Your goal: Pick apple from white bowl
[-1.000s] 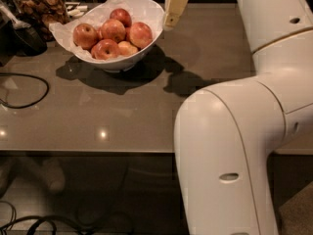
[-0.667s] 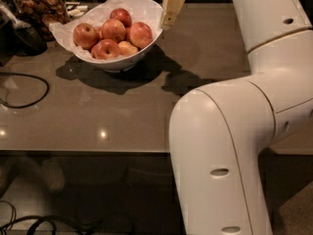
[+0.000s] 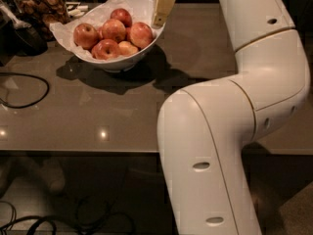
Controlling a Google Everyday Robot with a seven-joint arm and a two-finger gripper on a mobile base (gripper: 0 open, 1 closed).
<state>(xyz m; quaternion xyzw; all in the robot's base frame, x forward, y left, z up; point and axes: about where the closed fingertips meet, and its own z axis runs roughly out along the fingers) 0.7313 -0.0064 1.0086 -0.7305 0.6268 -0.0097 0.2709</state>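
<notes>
White arm casing (image 3: 234, 131) fills the near right of my view, bending up and away toward the far edge. Beyond its elbow lies the grey-brown table (image 3: 122, 111), with a loop of black cable (image 3: 30, 89) on its left side.

Farther back, left of centre, the white bowl (image 3: 117, 65) stands on the table, lined with crinkled white paper (image 3: 61, 31) that sticks up past the rim on the left. I count six apples inside it, packed and touching. The apple (image 3: 141, 34) I am after, a large red-orange one, lies at the right side of the heap against the bowl's right wall. A smaller, paler apple (image 3: 128, 48) sits just in front of it.

The gripper (image 3: 161, 11) hangs over the bowl's far right rim, just beside that apple and a little above it. I cannot tell whether it is apart or together.

At the far left, a glass jar (image 3: 41, 6) holds brown snacks.
</notes>
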